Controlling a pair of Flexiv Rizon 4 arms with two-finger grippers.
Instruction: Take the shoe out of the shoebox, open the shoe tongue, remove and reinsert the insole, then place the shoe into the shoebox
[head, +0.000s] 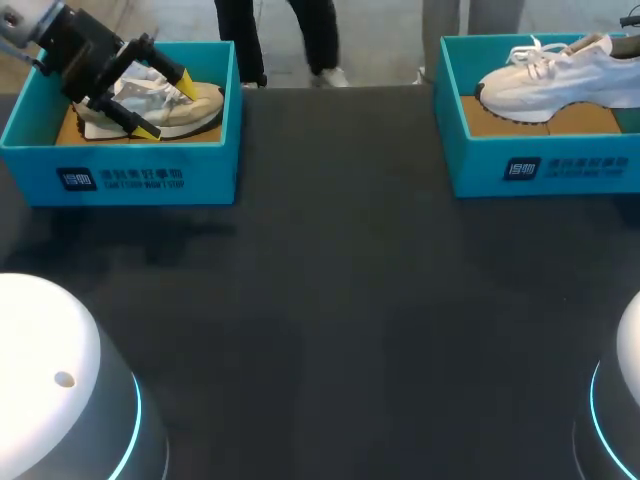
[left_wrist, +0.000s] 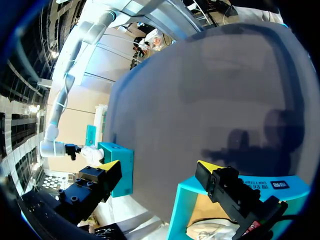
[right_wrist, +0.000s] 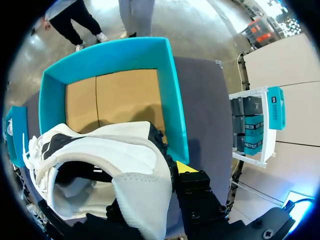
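The put-back step appeared in hand: the right gripper (right_wrist: 165, 180) pinched the heel of the white shoe (head: 560, 75), tilted over the right box (head: 540, 165); the left gripper (head: 165, 105) hung spread over the beige shoe (head: 195, 105) inside the left box (head: 210, 170); the next move called for lowering the white shoe into the right box and letting go.

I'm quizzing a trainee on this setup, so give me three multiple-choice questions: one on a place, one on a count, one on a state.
1. Where is the left gripper?
A. Over the left shoebox
B. At the near edge
C. At the far right
2. How many shoeboxes are on the table?
A. One
B. Two
C. Three
3. The left gripper's fingers are:
A. Shut on a box wall
B. Shut on an insole
C. Open

Answers:
1. A: it hangs above the tan shoe in that box.
2. B: the left shoebox and the right shoebox are the only two.
3. C: its yellow tips stand wide apart.
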